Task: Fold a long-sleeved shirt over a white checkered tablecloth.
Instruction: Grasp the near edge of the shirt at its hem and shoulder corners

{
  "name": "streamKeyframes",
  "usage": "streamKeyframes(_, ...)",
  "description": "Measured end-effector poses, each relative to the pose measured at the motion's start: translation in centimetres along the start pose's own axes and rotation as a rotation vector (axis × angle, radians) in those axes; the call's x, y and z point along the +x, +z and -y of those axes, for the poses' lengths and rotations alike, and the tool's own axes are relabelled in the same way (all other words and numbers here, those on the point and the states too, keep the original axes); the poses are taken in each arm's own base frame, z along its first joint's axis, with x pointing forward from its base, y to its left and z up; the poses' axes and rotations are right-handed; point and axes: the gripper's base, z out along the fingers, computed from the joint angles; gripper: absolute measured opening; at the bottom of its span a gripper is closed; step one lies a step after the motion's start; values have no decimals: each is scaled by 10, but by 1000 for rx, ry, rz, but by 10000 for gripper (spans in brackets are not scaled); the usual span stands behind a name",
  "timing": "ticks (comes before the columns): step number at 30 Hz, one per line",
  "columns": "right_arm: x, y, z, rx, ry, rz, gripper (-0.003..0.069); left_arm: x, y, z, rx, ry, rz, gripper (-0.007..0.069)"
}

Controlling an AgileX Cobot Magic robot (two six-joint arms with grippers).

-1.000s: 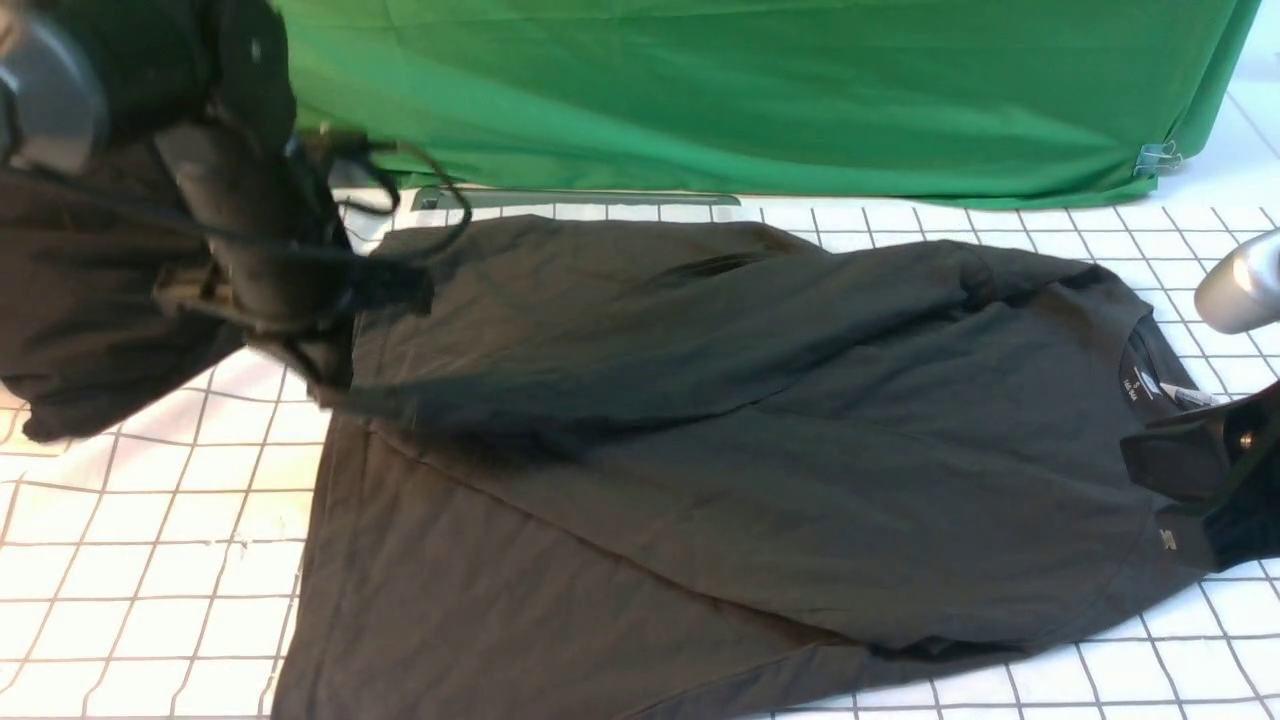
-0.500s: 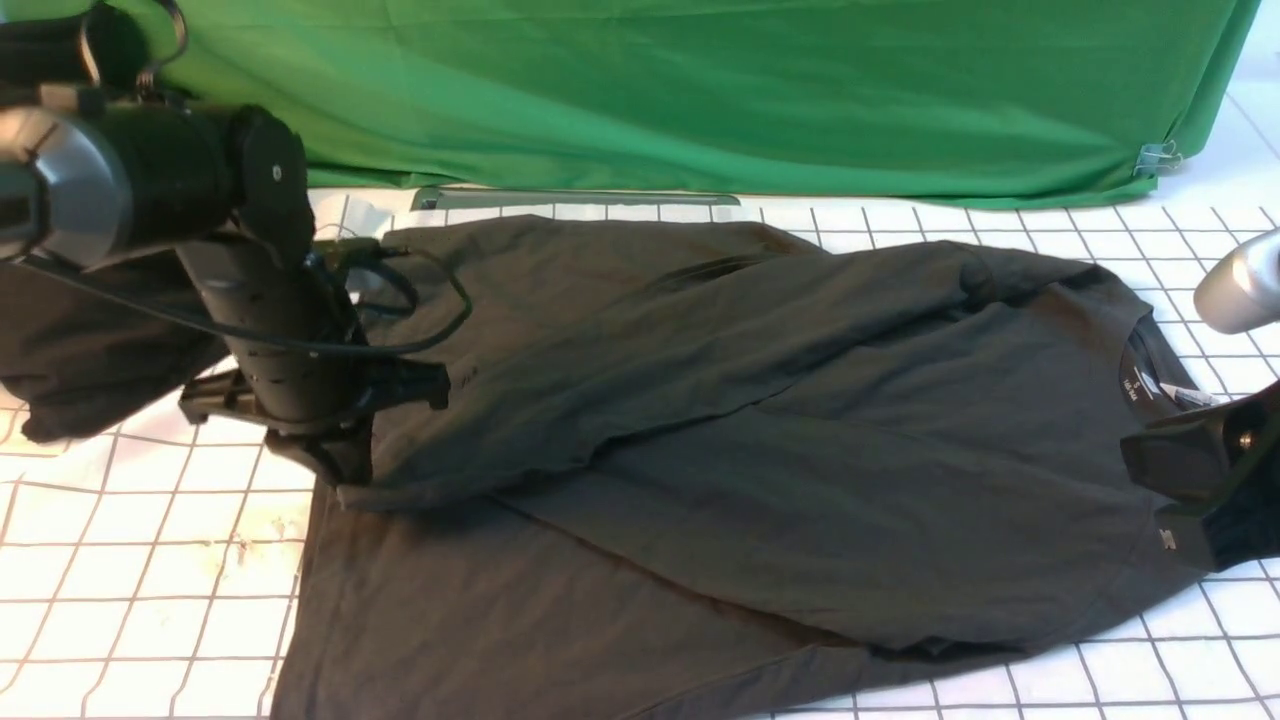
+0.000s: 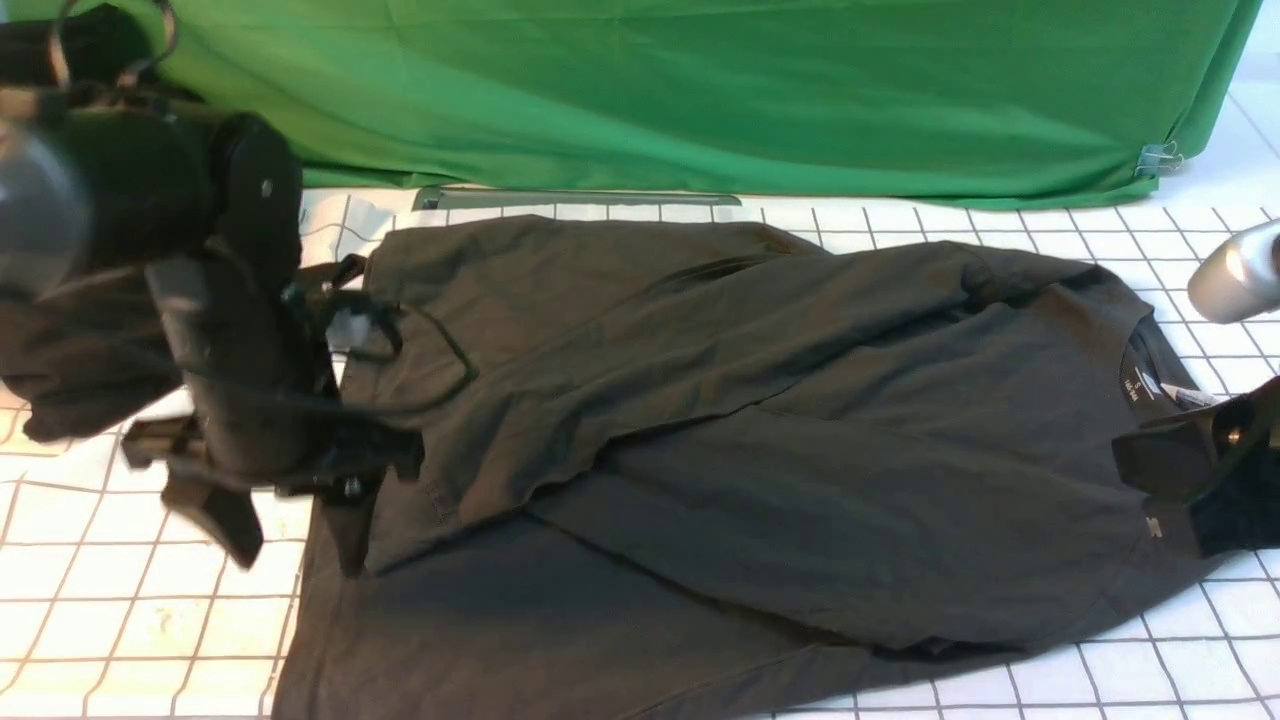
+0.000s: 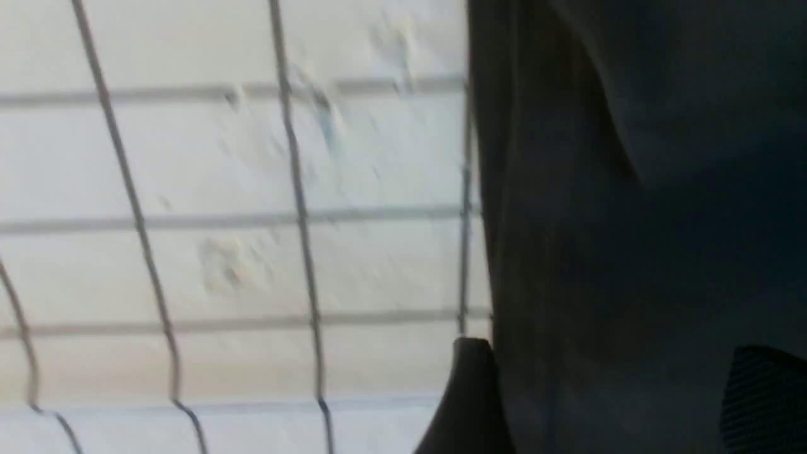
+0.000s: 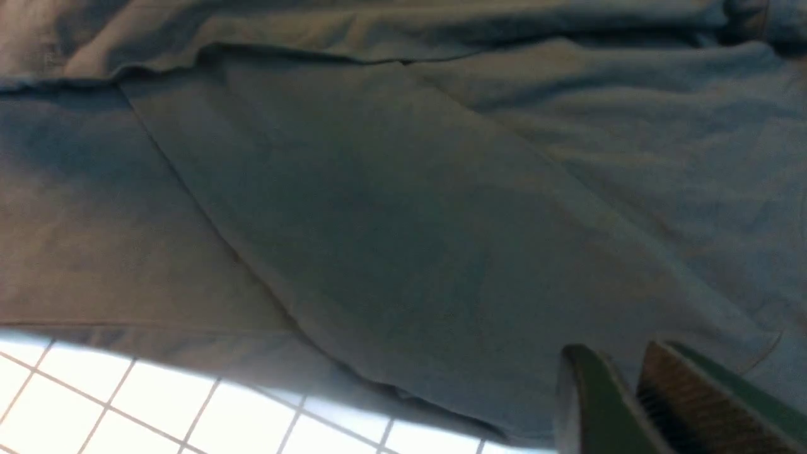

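Left gripper gapes wide at the hem of the shirt on the checkered tablecloth; right gripper nearly closed beside the collar

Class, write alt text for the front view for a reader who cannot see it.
A dark long-sleeved shirt lies partly folded on the white checkered tablecloth. The left gripper hangs open at its left edge; the right gripper sits by the collar. A green cloth hangs behind.
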Motion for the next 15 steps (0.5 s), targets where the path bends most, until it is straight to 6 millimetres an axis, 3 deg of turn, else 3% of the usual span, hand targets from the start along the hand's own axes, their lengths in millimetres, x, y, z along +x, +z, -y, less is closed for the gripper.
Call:
streamKeyframes(2,0,6,0,1,4,-21,116,29,4,9,32,4,43,449)
streamKeyframes(3,0,6,0,1,4,-21,116,30,4,10,38,2,56,444)
streamKeyframes(6,2,16,1,1,7,-62,122,60,24,16,63,-13,88,424)
streamKeyframes(11,3,23,2,2,9,-92,125,83,53,11,30,-90,25,451)
streamKeyframes(15,3,24,2,1,6,-99,128,86,60,9,24,-120,27,496)
